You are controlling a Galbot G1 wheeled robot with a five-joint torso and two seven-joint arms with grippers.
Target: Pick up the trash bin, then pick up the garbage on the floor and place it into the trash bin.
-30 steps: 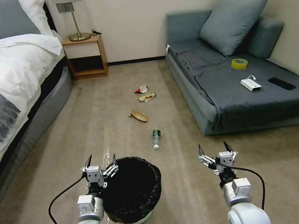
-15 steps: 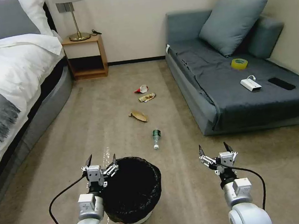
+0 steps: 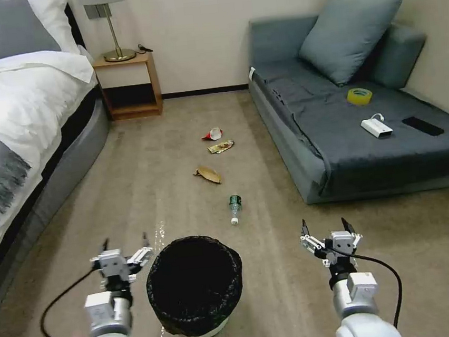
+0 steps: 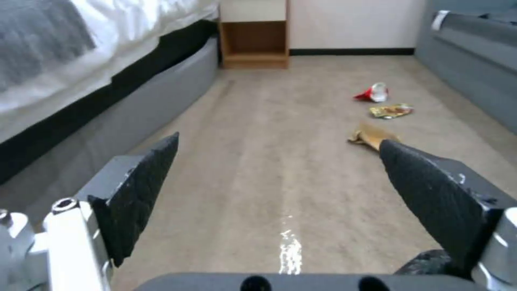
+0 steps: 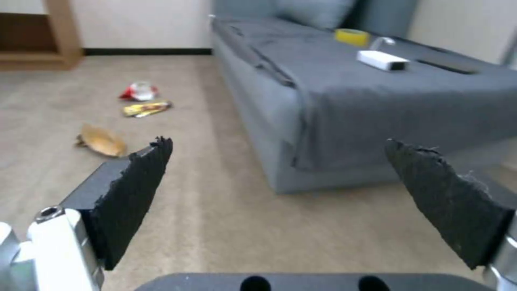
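Trash bin (image 3: 195, 285) stands on the carpet between both wide-spread grippers, the left gripper (image 3: 124, 245) just beside its rim, where a pinch catching loose bag alone could slip.

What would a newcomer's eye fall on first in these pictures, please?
The trash bin with its black liner stands on the carpet right before the robot, between the open left gripper and the open right gripper. Beyond it a trail of litter runs up the floor between bed and sofa, from the bottle to the red-and-white wrapper.
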